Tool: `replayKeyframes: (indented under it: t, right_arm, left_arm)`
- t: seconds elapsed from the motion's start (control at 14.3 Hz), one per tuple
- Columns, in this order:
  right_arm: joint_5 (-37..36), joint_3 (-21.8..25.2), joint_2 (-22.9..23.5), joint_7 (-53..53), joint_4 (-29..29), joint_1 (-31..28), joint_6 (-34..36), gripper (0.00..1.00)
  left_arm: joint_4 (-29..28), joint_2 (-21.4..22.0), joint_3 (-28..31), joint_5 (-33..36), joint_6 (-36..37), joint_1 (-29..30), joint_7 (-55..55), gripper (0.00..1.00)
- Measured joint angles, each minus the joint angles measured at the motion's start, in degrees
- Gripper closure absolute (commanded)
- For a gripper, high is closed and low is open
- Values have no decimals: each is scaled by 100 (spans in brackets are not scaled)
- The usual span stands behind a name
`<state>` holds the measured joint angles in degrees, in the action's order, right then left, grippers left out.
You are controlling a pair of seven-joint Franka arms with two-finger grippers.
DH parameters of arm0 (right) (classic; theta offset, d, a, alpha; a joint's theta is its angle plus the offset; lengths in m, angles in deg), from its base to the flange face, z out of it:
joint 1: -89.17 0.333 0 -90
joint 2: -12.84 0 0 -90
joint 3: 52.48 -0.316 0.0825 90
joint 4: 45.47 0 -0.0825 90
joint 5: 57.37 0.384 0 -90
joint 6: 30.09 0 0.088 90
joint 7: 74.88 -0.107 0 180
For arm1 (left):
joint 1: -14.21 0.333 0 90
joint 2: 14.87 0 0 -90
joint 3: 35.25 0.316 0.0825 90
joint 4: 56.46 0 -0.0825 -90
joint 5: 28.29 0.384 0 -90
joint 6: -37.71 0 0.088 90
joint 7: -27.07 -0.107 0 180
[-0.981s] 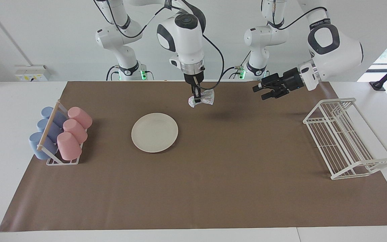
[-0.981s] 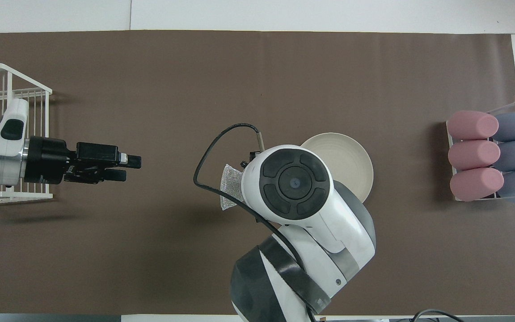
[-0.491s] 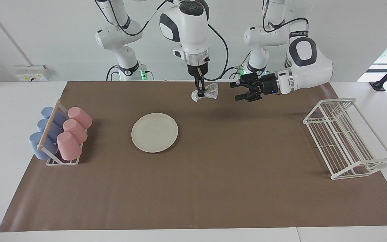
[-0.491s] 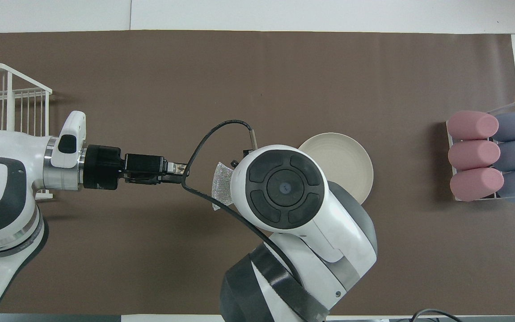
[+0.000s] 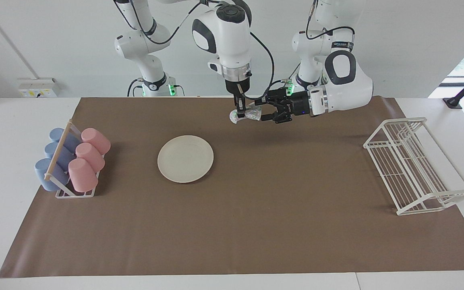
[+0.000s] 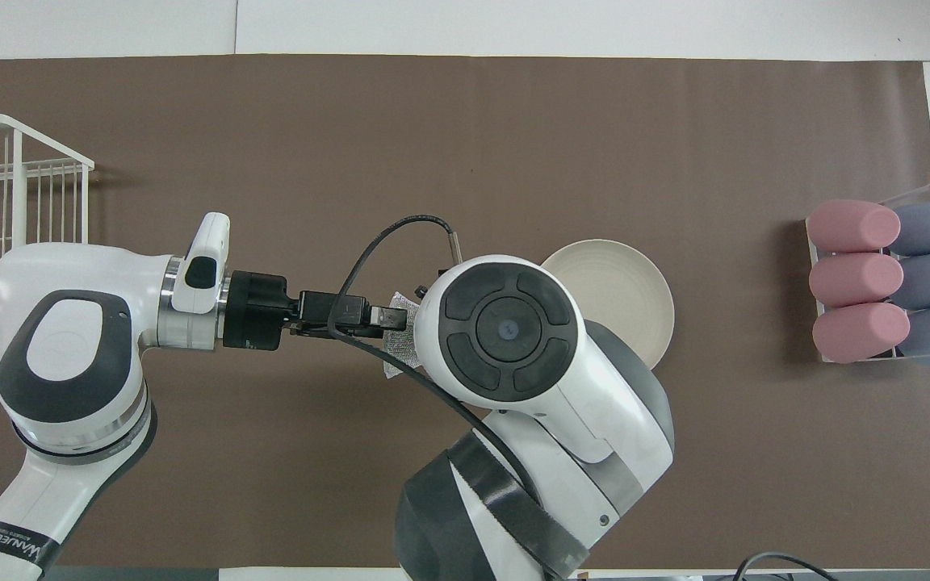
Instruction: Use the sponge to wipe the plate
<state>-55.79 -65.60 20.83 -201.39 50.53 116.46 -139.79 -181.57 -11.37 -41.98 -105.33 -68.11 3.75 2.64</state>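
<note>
While airborne: one sponge [image 5: 251, 113], two pincers.

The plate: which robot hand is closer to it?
Right. The right gripper holds the sponge beside the plate; the left gripper, at the sponge, is farther off.

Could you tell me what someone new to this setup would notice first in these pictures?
Probably the two tools meeting in mid-air over the brown mat: the right tool hangs straight down, shut on the shiny sponge, while the left tool comes in sideways with open fingers around it. The cream plate lies bare on the mat, farther from the robots.
</note>
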Motion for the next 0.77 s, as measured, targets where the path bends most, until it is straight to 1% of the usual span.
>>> replayKeyframes:
  t: [0.07, 0.14, 0.35, 0.77]
  right_arm:
    - [0, 1, 0, 0, -4, 0, 0, 100]
    - [0, 3, 0, 0, -6, 0, 0, 100]
    - [0, 16, 0, 0, -11, -1, 0, 100]
    - [0, 17, 0, 0, -15, -2, 1, 100]
  left_arm:
    - [-1, -5, 4, 0, 2, 0, -13, 24]
    - [-2, -6, 4, 0, 4, 0, -15, 38]
    - [-3, -6, 2, 0, 64, 0, -26, 100]
    - [-2, -6, 9, -8, 203, 0, -17, 100]
